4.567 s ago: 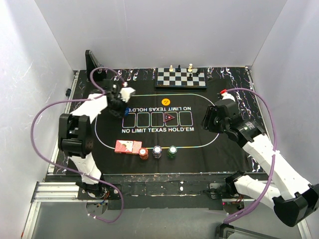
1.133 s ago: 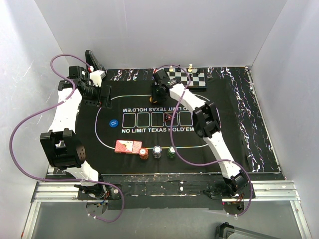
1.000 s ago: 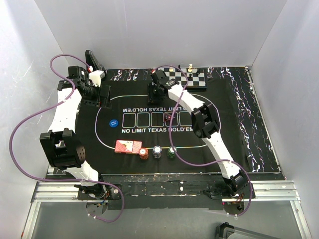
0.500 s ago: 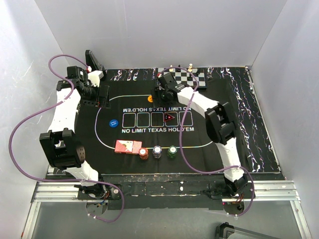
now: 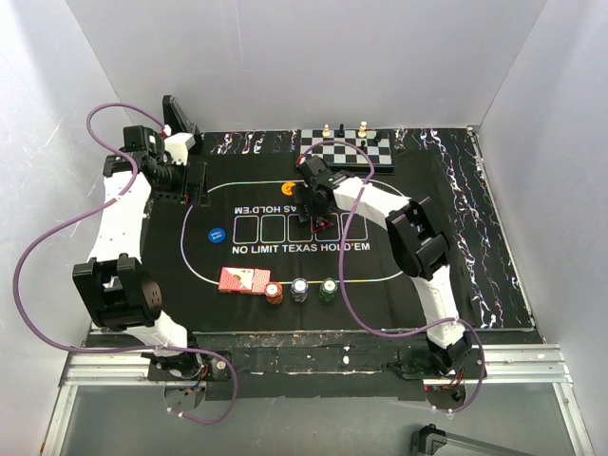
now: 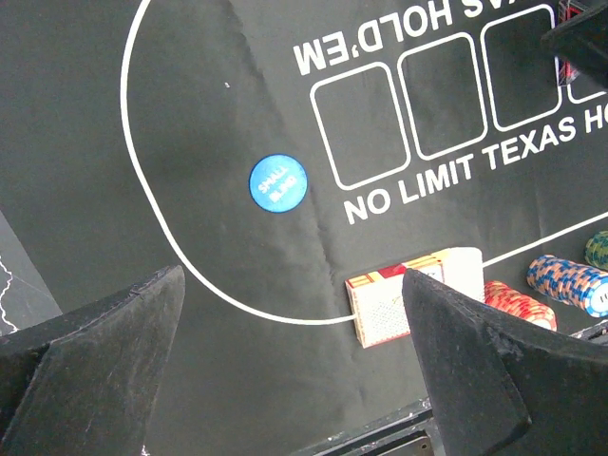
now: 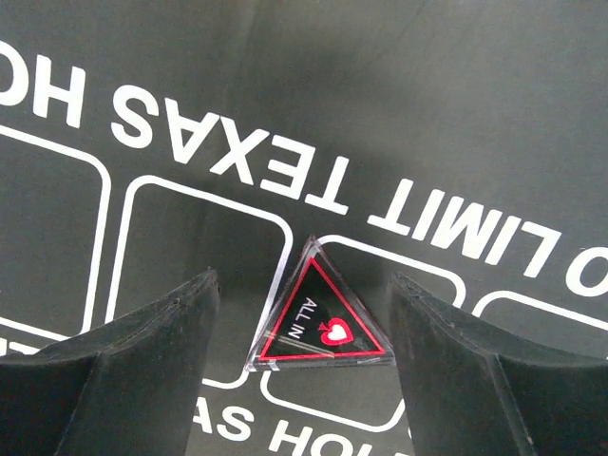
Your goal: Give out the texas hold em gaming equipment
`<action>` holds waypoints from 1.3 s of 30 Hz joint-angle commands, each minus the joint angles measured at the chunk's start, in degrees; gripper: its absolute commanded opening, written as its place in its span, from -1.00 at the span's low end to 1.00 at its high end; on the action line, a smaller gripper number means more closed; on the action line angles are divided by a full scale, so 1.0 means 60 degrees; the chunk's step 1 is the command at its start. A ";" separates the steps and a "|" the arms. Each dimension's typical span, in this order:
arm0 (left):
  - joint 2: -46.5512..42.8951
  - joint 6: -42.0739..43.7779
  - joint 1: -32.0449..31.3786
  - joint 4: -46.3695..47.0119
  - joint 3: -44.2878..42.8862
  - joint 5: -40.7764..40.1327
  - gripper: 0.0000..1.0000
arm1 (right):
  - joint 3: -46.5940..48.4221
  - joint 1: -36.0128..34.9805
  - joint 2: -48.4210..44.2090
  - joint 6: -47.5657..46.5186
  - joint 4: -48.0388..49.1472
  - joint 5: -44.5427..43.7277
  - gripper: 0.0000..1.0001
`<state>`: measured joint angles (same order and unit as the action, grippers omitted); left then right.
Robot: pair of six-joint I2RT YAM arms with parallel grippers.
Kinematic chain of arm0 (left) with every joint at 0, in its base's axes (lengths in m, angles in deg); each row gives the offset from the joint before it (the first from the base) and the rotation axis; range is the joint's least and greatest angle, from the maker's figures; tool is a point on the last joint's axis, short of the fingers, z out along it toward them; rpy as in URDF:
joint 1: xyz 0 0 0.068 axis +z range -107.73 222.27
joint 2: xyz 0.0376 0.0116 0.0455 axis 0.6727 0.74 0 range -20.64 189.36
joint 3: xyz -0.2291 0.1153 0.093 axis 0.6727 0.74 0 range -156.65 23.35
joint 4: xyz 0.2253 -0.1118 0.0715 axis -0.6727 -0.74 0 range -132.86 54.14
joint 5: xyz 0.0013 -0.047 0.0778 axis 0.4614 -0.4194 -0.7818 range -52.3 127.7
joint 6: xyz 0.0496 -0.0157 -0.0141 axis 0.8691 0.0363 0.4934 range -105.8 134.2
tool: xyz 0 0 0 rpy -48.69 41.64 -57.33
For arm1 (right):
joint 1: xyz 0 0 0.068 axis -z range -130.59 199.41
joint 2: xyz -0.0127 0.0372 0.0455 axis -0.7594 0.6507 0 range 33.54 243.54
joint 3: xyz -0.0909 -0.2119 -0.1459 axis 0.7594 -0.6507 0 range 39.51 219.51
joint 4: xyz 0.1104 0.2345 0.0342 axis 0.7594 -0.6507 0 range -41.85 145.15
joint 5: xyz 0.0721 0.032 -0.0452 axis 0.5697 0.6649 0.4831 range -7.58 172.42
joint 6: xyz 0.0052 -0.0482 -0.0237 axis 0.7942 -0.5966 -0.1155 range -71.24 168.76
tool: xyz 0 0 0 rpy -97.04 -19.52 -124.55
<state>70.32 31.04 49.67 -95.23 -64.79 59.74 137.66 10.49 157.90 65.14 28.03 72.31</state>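
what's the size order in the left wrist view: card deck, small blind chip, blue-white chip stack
1. card deck
2 and 3, unsure: blue-white chip stack and small blind chip look alike, and the stack meets the frame edge.

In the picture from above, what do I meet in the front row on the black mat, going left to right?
Red-backed playing cards → red chip stack → blue-and-white chip stack → green chip stack.
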 commanded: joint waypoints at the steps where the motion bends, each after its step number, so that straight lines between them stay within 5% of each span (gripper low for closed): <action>1: -0.0555 -0.0068 0.0056 -0.0212 -0.0354 0.0223 1.00 | 0.0356 -0.0120 0.0163 -0.0182 -0.0212 -0.0600 0.52; 8: -0.0614 -0.0023 0.0056 -0.0343 -0.0428 0.0193 0.99 | -0.0608 -0.0120 -0.0363 0.0023 -0.0344 -0.0820 0.08; 17: -0.0862 -0.0038 0.0056 -0.0373 -0.0281 0.0281 0.99 | -0.3479 -0.0120 -0.2208 0.0506 0.0007 -0.1390 -0.16; 30: -0.1156 0.0123 0.0056 -0.0344 0.0070 0.0325 1.00 | -0.7318 -0.0106 -0.5037 0.2659 -0.1324 -0.2622 -0.33; 39: -0.1229 0.0036 0.0070 -0.0344 0.0334 0.0516 0.99 | -0.6546 -0.0091 -0.6149 0.2823 -0.2453 -0.2930 -0.17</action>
<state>65.64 31.32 49.67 -97.31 -63.63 61.22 93.59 9.66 125.26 81.32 17.93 57.19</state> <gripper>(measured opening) 0.996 0.384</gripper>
